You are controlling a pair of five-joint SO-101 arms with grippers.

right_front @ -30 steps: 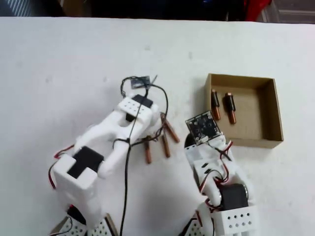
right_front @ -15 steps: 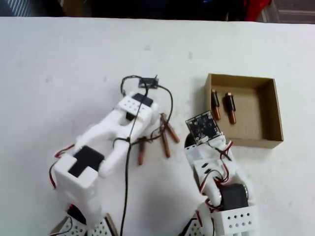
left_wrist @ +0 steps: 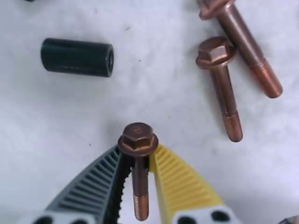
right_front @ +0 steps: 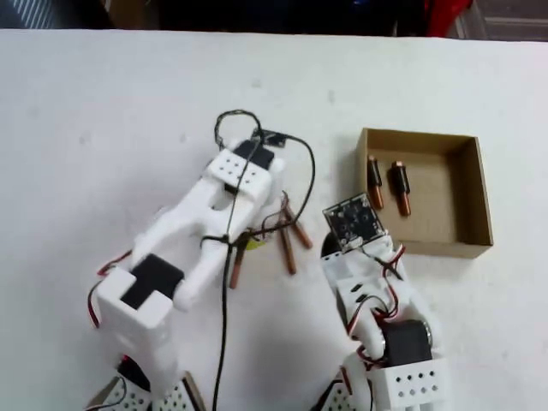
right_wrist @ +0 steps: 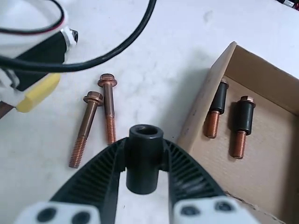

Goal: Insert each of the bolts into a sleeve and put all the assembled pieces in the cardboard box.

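Left claw: the left claw (left_wrist: 138,154) is closed on a copper bolt (left_wrist: 138,179), which is gripped by its shank between the grey and the yellow finger.
Held bolt: its hex head is seen just past the fingertips and its threaded end points back toward the wrist; from above it (right_front: 235,270) is seen sticking out from under the left arm (right_front: 197,231).
Right claw: the right claw (right_wrist: 145,142) is closed around a black sleeve (right_wrist: 145,163), which is held with its open bore facing up.
Right arm: the right arm (right_front: 377,291) is placed just beside the near wall of the cardboard box (right_front: 484,188).
Loose sleeve: a second black sleeve (left_wrist: 77,57) is seen lying on its side on the white surface (right_front: 103,103), apart from the held bolt.
Loose bolts: two more copper bolts (right_front: 287,253) (right_front: 300,229) are seen lying near each other on the surface, between the two arms.
Cardboard box: two assembled pieces (right_front: 375,181) (right_front: 401,188) are seen lying side by side inside the box, near its left wall, each a bolt with a black sleeve on it.
Cable: a black cable (right_front: 300,171) is looped over the left arm's wrist.
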